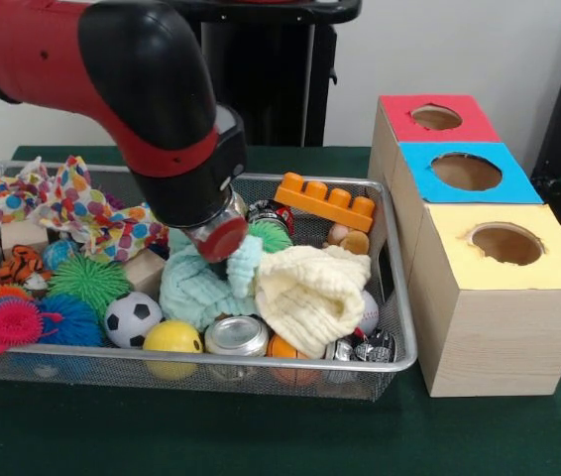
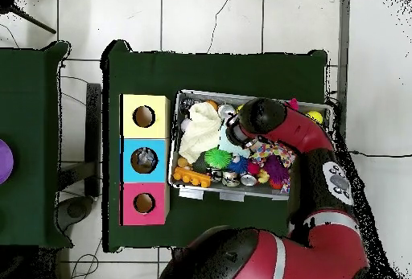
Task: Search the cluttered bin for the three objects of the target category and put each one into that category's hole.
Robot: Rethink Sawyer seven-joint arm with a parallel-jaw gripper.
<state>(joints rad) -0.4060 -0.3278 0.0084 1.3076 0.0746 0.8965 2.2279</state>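
One silver wire-mesh bin [image 1: 399, 297] on green table, heaped: two knit cloths, cream [image 1: 310, 293] and teal [image 1: 196, 288]; black-and-white soccer ball [image 1: 132, 317]; yellow ball [image 1: 172, 338]; silver can [image 1: 237, 336]; orange toy brick [image 1: 326, 201]. Three wooden hole boxes beside bin: red [image 1: 437, 118], blue [image 1: 467, 172], yellow [image 1: 505, 244]. Red-black arm's gripper [image 1: 223, 236] low over cloths; fingers hidden, grip state unclear. Target category unclear.
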